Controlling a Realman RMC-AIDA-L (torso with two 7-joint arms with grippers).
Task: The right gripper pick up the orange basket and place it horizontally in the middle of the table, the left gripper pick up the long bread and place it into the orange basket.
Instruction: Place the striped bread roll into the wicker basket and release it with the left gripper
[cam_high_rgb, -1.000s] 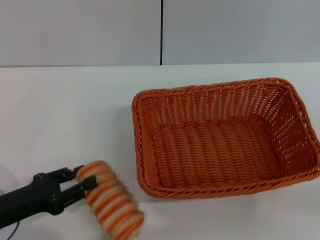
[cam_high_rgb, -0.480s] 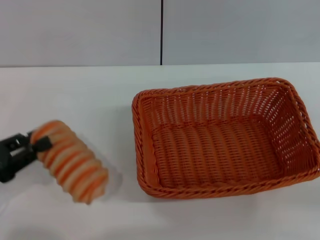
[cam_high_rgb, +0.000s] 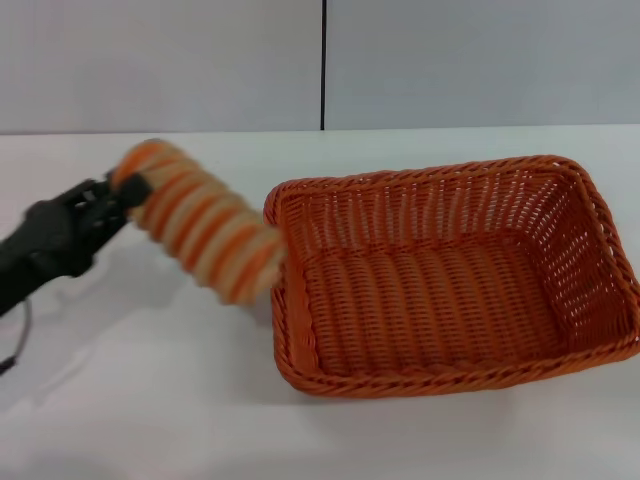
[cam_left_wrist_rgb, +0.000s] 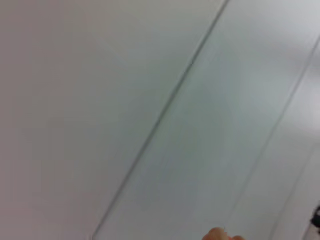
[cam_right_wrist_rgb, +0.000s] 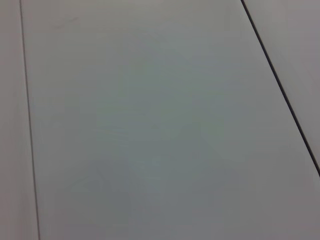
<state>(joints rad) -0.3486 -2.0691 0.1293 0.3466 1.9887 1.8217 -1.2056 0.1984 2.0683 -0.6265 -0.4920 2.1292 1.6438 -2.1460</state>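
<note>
The orange basket (cam_high_rgb: 450, 275) lies lengthwise across the white table (cam_high_rgb: 150, 400), right of centre, with nothing inside it. My left gripper (cam_high_rgb: 118, 190), a black claw, is shut on one end of the long bread (cam_high_rgb: 200, 225) and holds it in the air left of the basket. The striped loaf slants down to the right, and its free end is over the basket's left rim. A small piece of the long bread (cam_left_wrist_rgb: 220, 234) shows at the edge of the left wrist view. The right gripper is out of view.
A grey wall (cam_high_rgb: 450, 60) with a dark vertical seam rises behind the table. Both wrist views show grey wall panels (cam_right_wrist_rgb: 150, 125) with seams.
The left gripper has lifted the bread off the table's near left and carried it up and rightward toward the basket. The basket has not moved.
</note>
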